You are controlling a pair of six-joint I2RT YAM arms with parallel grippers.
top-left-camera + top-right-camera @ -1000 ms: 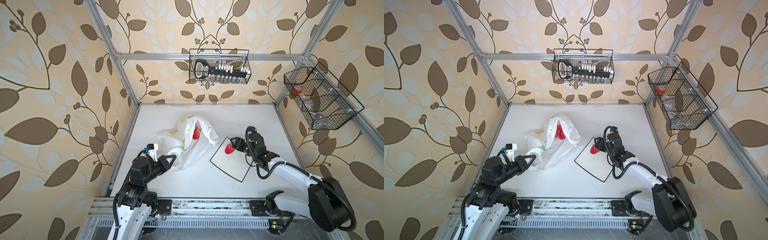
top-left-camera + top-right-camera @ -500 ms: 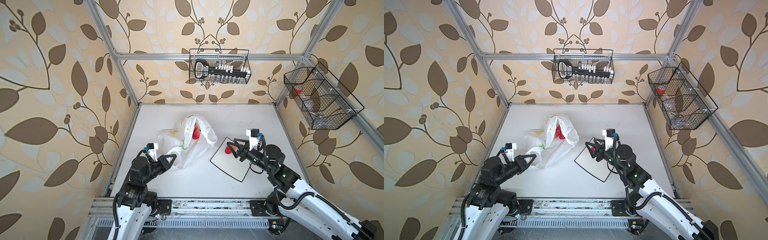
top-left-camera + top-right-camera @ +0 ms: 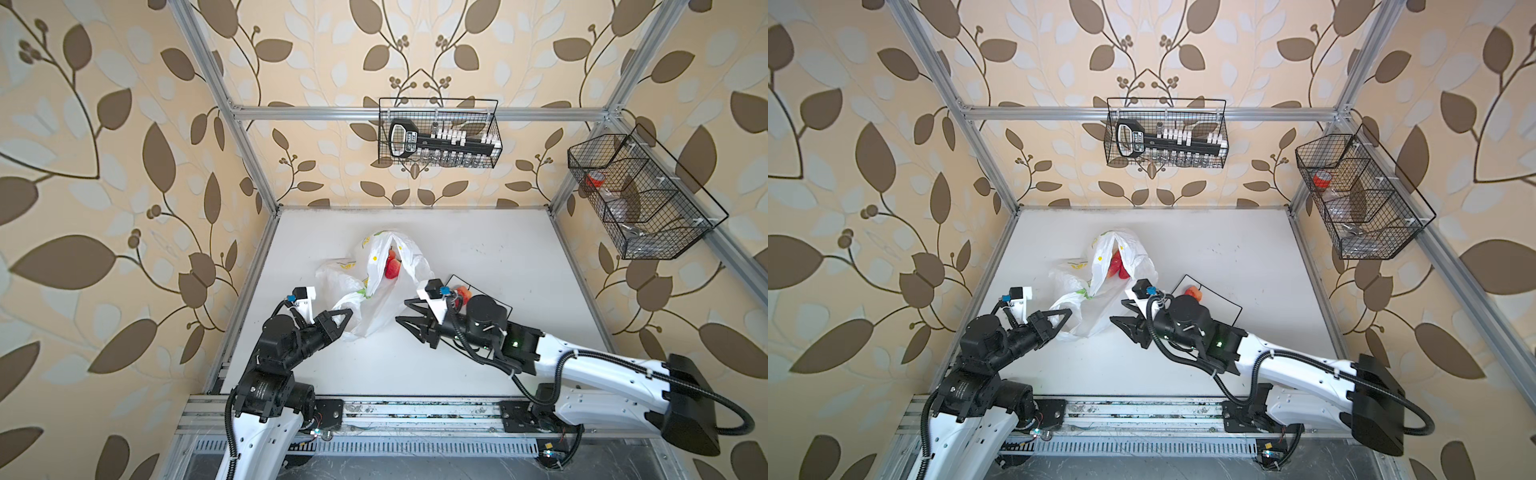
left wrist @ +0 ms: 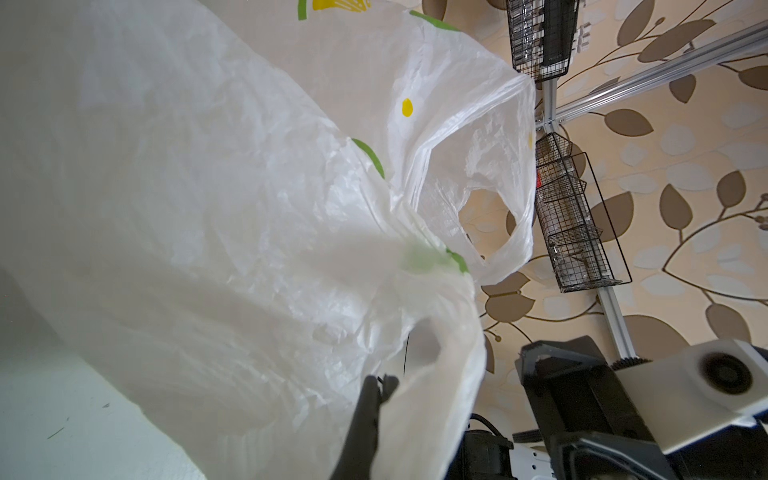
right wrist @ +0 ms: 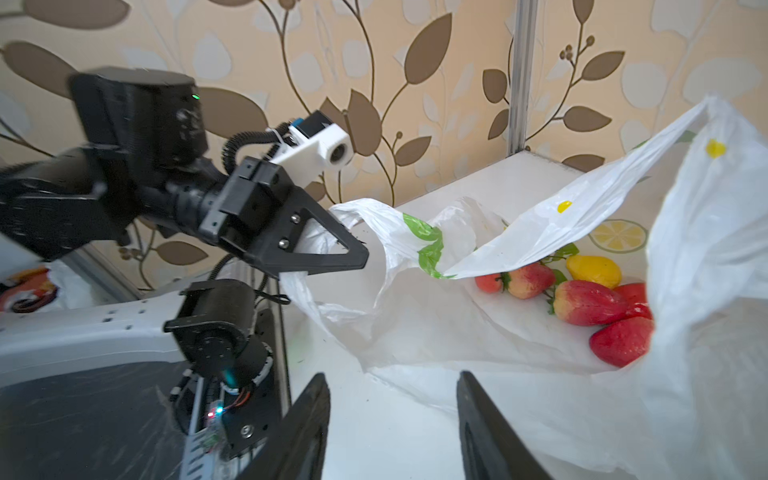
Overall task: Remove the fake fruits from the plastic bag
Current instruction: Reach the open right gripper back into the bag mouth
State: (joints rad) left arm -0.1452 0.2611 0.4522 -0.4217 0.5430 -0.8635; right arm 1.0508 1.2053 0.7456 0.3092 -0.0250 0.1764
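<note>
In both top views the plastic bag (image 3: 376,299) hides most of the fake fruits (image 3: 392,267); only red shows at its mouth. The right arm (image 3: 1287,365) covers much of the plate (image 3: 1225,303) and part of a fruit (image 3: 1194,292) on it. Wrist-view edges cut off the right pincer (image 5: 390,376) and the bag-wrapped left pincer (image 4: 380,384).

Crumpled plastic bag (image 3: 376,297) on white table (image 3: 498,249), mouth gaping; red fake fruits (image 3: 391,268) visible inside. left gripper (image 3: 348,313) pinches bag's near edge. right gripper (image 3: 401,310), jaws apart, empty, just beside bag. One reddish fruit (image 3: 464,294) on black-rimmed plate (image 3: 473,283).
</note>
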